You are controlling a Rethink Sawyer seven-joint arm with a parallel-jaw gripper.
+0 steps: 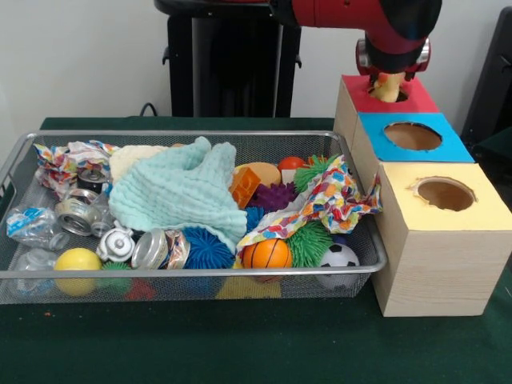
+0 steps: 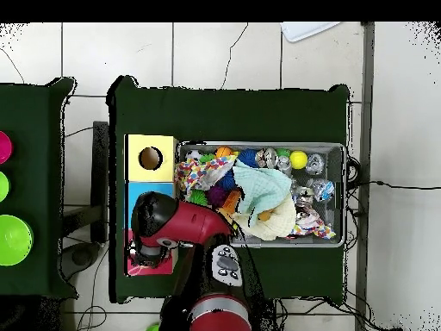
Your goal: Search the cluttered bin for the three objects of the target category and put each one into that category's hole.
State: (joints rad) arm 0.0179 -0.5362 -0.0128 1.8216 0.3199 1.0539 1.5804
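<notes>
Pincer [image 1: 390, 82] sits directly over the red-topped hole [image 1: 408, 94] at the far end of the wooden box [image 1: 436, 256], closed on a yellow plush [image 1: 387, 88] that hangs upright, partly into the opening; release looks like the next call. Arm [image 1: 360, 16] reaches in from the table's robot side, wrist slanting down. Wire bin [image 1: 192, 274] lies beside the box along the table [image 1: 240, 344], with no other plush clearly identifiable under the mint cloth [image 1: 180, 196].

Front camera low and near, across the table facing the robot, overhead camera high, straight down, robot at bottom, both sharing wire basket [image 1: 192, 276] [image 2: 334, 151] and wooden box [image 1: 448, 256] [image 2: 131, 148].
</notes>
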